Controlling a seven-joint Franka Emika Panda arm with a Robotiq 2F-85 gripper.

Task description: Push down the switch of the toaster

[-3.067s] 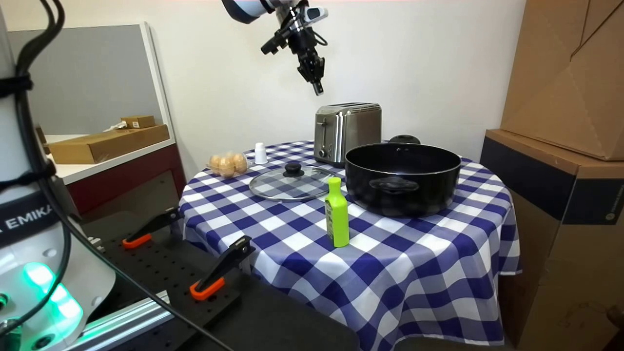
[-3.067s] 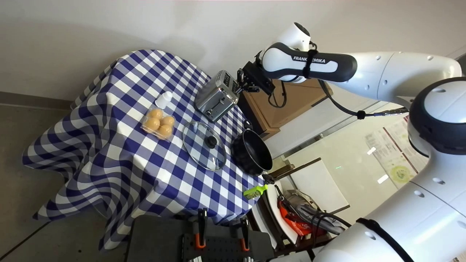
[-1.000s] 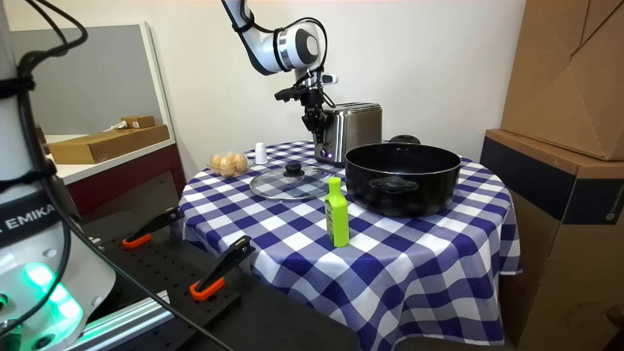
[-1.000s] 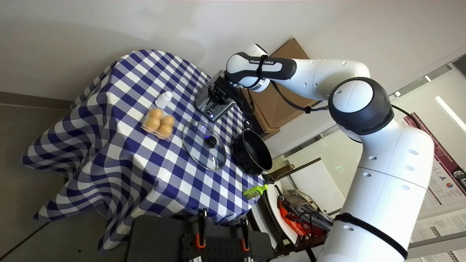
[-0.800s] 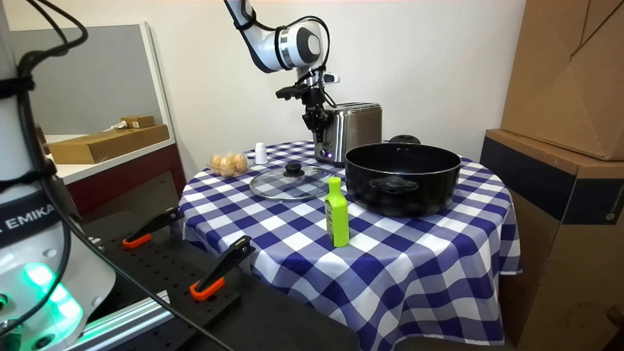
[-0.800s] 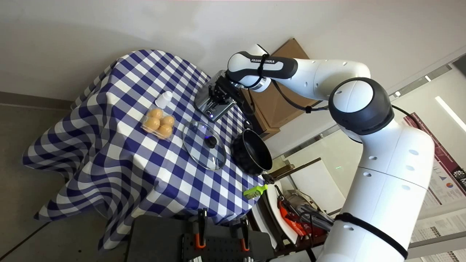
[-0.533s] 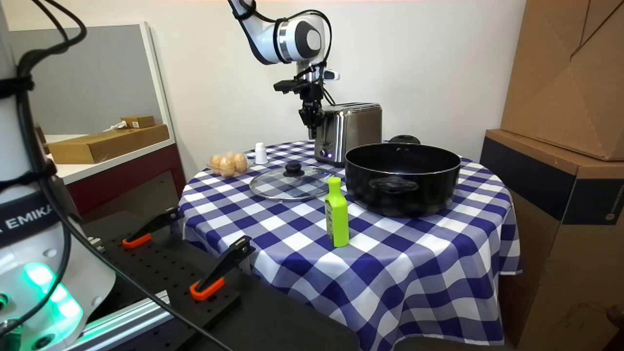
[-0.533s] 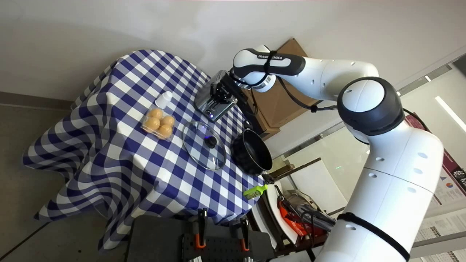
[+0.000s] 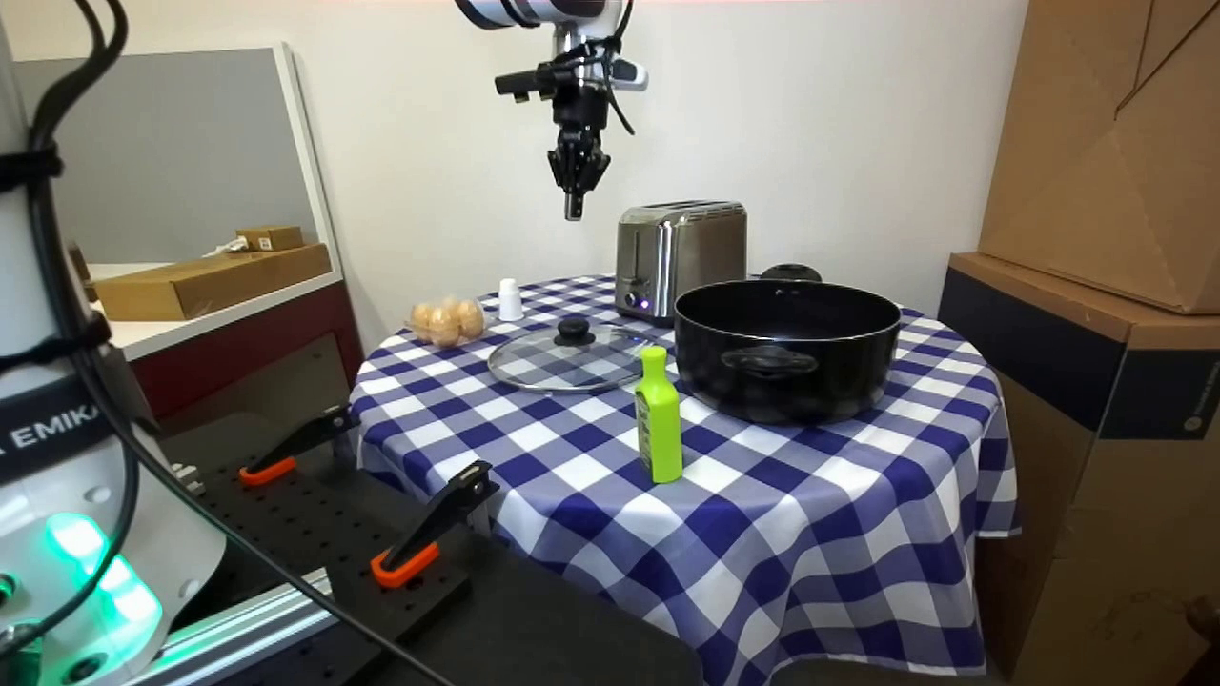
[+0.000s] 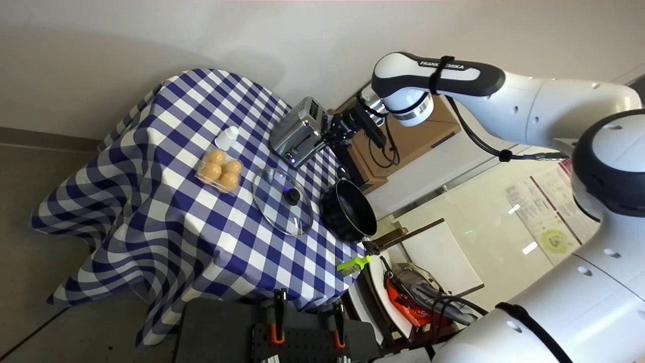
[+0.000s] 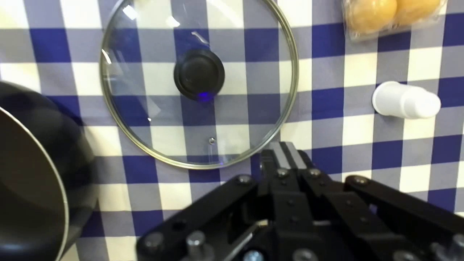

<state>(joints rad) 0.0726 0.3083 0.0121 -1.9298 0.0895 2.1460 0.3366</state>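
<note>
The shiny steel toaster (image 9: 707, 257) stands at the back of the table in both exterior views (image 10: 295, 128). A small blue-purple light glows low on its front, beside the knob. Its switch (image 9: 630, 285) looks low on the front, just above the knob, but is small and hard to make out. My gripper (image 9: 573, 211) points down in the air, in front of the toaster and apart from it; it also shows in an exterior view (image 10: 325, 141). In the wrist view the fingers (image 11: 288, 148) are together with nothing between them. The toaster is out of the wrist view.
A black pot (image 9: 791, 381) stands beside the toaster. A glass lid (image 9: 572, 367), an egg pack (image 9: 446, 322), a white shaker (image 9: 510, 300) and a green bottle (image 9: 659, 419) share the checkered table (image 9: 572, 443). A wall stands behind.
Since 3.1 s ago the gripper came down to the toaster's front, then rose and drew back from it. The toaster's light came on and its switch looks lower.
</note>
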